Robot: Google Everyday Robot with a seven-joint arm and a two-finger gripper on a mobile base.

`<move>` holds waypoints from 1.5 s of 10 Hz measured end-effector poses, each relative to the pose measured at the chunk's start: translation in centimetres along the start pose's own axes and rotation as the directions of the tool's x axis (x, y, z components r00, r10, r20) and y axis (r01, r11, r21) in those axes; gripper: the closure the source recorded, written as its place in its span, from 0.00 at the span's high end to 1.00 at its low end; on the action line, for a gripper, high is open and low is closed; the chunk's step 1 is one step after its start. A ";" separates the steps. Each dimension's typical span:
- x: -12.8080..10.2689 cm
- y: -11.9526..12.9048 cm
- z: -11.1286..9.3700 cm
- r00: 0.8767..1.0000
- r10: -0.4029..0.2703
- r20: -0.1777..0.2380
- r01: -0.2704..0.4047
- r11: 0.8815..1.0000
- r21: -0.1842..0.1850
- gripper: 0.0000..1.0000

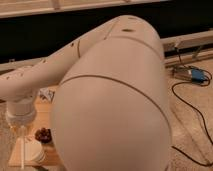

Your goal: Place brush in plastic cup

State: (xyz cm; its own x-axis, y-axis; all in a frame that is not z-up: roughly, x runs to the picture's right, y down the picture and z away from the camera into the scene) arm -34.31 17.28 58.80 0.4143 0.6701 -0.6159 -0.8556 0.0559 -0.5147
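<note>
My gripper (21, 126) hangs at the far left under the white wrist, above the wooden table (14, 161). It is shut on the brush (23, 148), a thin pale stick that hangs straight down from it. The plastic cup (34, 153), squat and white, stands on the table right beside the brush's lower end. I cannot tell whether the brush tip is inside the cup or just in front of it. My arm's large shell hides most of the table.
A small dark bowl (44, 134) stands just right of the cup. A bit of a tray (46, 95) shows behind the arm. Black cables (196, 107) and a blue device (199, 76) lie on the floor at the right.
</note>
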 end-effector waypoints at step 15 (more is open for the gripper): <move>7.5 -0.8 6.5 0.956 -0.020 -0.292 0.030 0.999 0.032 0.00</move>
State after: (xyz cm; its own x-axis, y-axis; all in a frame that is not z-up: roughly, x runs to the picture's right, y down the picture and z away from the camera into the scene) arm -32.51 27.05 58.45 0.5035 0.4236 -0.7530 -0.8522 0.1001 -0.5135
